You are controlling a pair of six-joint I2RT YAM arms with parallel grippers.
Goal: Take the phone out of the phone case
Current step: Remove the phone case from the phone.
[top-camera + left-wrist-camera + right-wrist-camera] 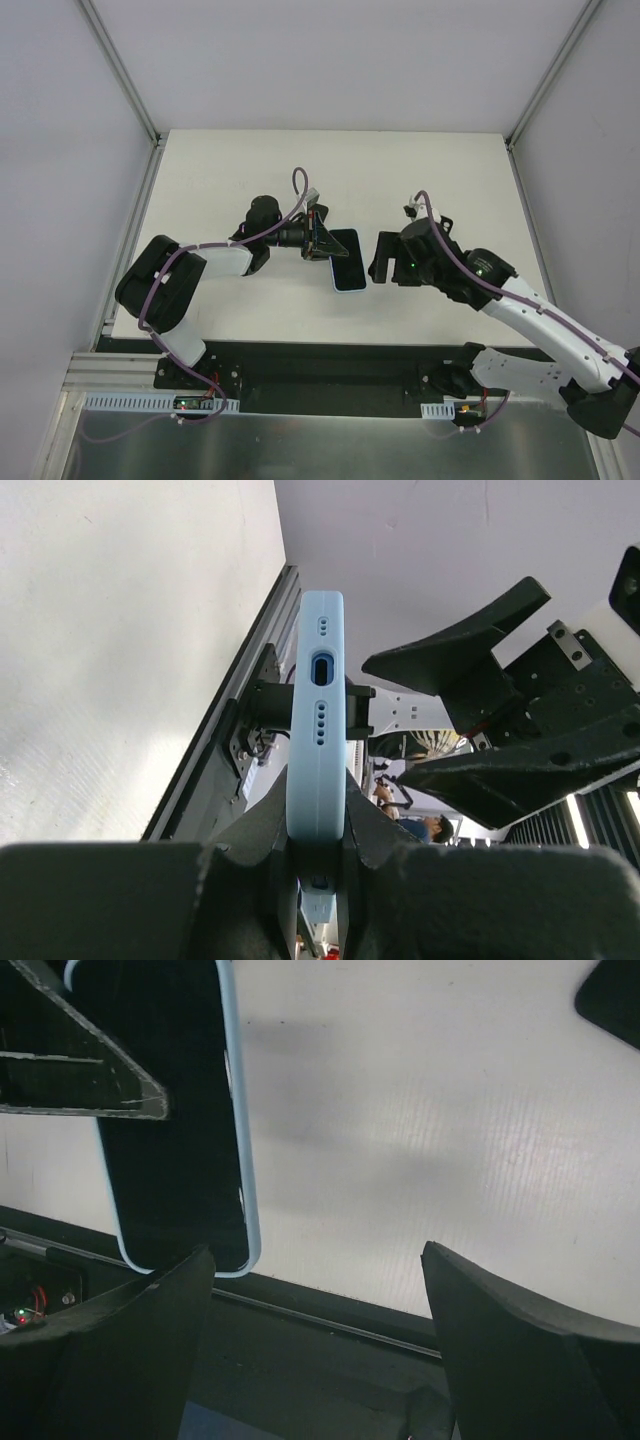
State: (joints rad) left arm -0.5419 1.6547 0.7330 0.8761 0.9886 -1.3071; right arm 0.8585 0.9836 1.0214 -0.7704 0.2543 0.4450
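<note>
The phone (347,260) is a glossy black slab with its screen facing up, sitting in the pale blue phone case (350,289). My left gripper (322,243) is shut on the case's upper left end. In the left wrist view the case (317,710) shows edge-on with its port, pinched between my fingers (317,820). My right gripper (378,260) is open and empty just right of the phone. In the right wrist view the phone (170,1150) with its blue rim (244,1140) lies at the left, outside my open right gripper (318,1250).
The white table (430,170) has metal frame rails along its sides and a dark near edge (330,1315). The right gripper's open fingers (470,660) show in the left wrist view, to the right of the case.
</note>
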